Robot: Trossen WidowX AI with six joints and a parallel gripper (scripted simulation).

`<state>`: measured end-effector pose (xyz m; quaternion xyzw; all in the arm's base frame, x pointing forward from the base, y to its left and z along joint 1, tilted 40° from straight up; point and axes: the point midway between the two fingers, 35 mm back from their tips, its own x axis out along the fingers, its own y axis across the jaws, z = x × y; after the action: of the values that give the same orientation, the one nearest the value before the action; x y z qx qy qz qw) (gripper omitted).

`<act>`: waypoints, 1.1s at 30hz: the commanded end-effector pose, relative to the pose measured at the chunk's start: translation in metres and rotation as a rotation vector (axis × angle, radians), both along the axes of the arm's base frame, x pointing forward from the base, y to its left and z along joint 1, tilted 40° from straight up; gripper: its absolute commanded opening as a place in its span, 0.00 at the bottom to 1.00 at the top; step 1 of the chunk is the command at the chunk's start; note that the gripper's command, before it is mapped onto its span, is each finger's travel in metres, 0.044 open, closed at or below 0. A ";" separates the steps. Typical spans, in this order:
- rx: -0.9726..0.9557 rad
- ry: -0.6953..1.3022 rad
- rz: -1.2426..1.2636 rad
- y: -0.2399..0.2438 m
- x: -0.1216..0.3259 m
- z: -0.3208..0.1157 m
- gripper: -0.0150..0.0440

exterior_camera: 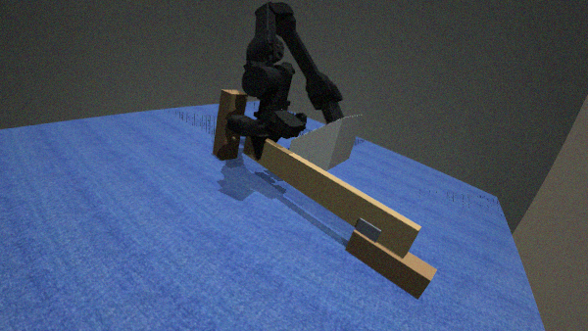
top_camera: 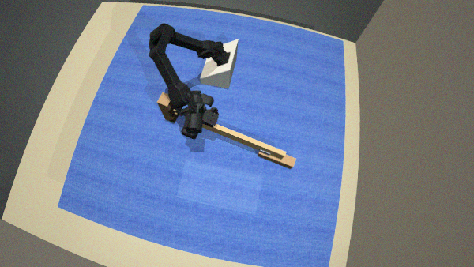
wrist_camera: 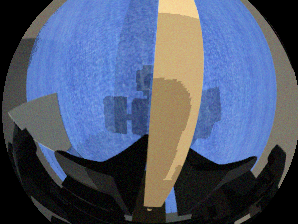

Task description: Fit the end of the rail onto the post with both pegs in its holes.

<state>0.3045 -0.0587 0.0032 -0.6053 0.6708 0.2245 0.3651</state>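
1. My tool (top_camera: 196, 125) (exterior_camera: 258, 153) (wrist_camera: 158, 139) is clamped on the rail (top_camera: 245, 139) (exterior_camera: 338, 192) (wrist_camera: 177, 60), near end raised, just short of the post (top_camera: 164, 106) (exterior_camera: 225, 124).
2. I judge this the alignment step; next, match holes to pegs, then push left.

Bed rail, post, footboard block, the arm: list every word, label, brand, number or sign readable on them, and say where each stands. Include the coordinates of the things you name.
None: no text shows on the rail (top_camera: 245, 139) (exterior_camera: 338, 193) (wrist_camera: 177, 55), post (top_camera: 163, 99) (exterior_camera: 227, 110), block (top_camera: 290, 162) (exterior_camera: 392, 264) or arm (top_camera: 167, 73) (exterior_camera: 304, 56).
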 end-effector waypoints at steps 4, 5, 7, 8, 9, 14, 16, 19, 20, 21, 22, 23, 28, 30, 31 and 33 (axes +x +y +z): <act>0.003 -0.003 0.006 0.003 0.001 0.000 0.25; 0.004 -0.003 0.006 0.003 0.001 0.000 0.25; 0.004 -0.003 0.006 0.004 0.001 0.001 0.25; 0.004 -0.003 0.006 0.004 0.001 0.001 0.25; 0.004 -0.003 0.006 0.004 0.001 0.001 0.25; 0.004 -0.003 0.006 0.005 0.002 0.001 0.25; 0.004 -0.003 0.006 0.004 0.002 0.001 0.25; 0.004 -0.003 0.006 0.004 0.002 0.001 0.25; 0.004 -0.003 0.006 0.004 0.002 0.001 0.25; 0.004 -0.003 0.006 0.004 0.002 0.000 0.25; 0.004 -0.003 0.006 0.004 0.002 0.000 0.25; 0.004 -0.003 0.006 0.004 0.002 0.000 0.25; 0.004 -0.003 0.006 0.003 0.002 0.000 0.25; 0.004 -0.003 0.006 0.003 0.002 -0.001 0.25; 0.003 -0.003 0.006 0.003 0.002 -0.001 0.25; 0.003 -0.003 0.006 0.003 0.002 -0.001 0.25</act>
<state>0.3053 -0.0572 0.0030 -0.6059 0.6705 0.2245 0.3646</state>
